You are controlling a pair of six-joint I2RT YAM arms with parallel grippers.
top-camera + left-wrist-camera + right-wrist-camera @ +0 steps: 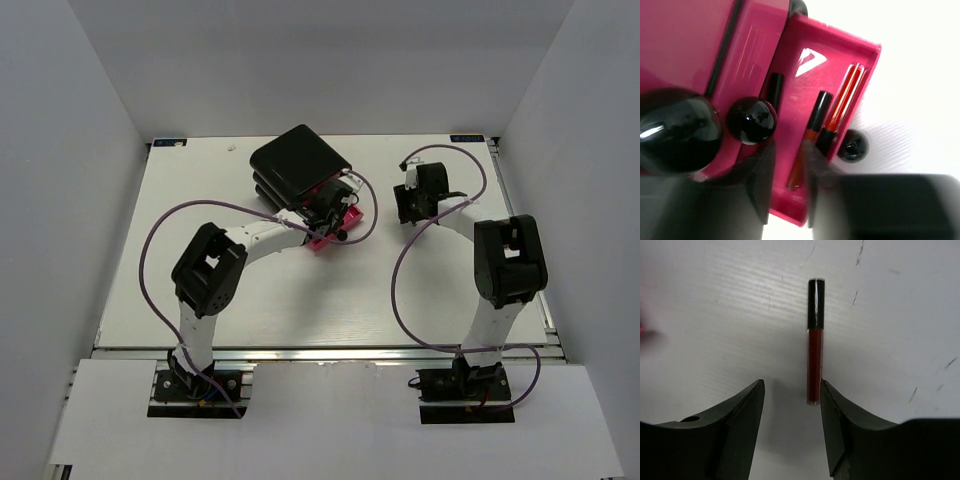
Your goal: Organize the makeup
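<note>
Makeup lies in two places: inside an open pink drawer (860, 55) and loose on the white tabletop (715, 305).

In the left wrist view the drawer fills the middle of the frame. It holds a dark-red tube (809, 137) with a black cap, lying slantwise from lower left to upper right. Just right of it, along the drawer's right wall, is an orange-red tube (842, 102) with its black cap towards the bottom. A slim black piece (774, 90) lies against the drawer's left wall. The left claw (790, 167) sits blurred at the bottom of the frame. Its fingers (760, 195) stand on either side of the lower end of the dark-red tube, and a strip of pink shows between the left-hand finger and the tube. The claw is nearly closed. A glossy round black knob (752, 120) sits left of centre, and a smaller one (852, 145) sits off the drawer's right wall.

From above, the drawer juts towards the lower right from the black box (300, 160) in the upper middle of the tabletop, with the left arm reaching over it.

In the right wrist view a loose tube (815, 340), dark red with a black cap, lies flat and runs straight up the frame. The right claw (791, 385) is spread wide and released. The tube's lower end lies inside the gap, just beside the right-hand finger (835, 420); whether they touch cannot be told.
</note>
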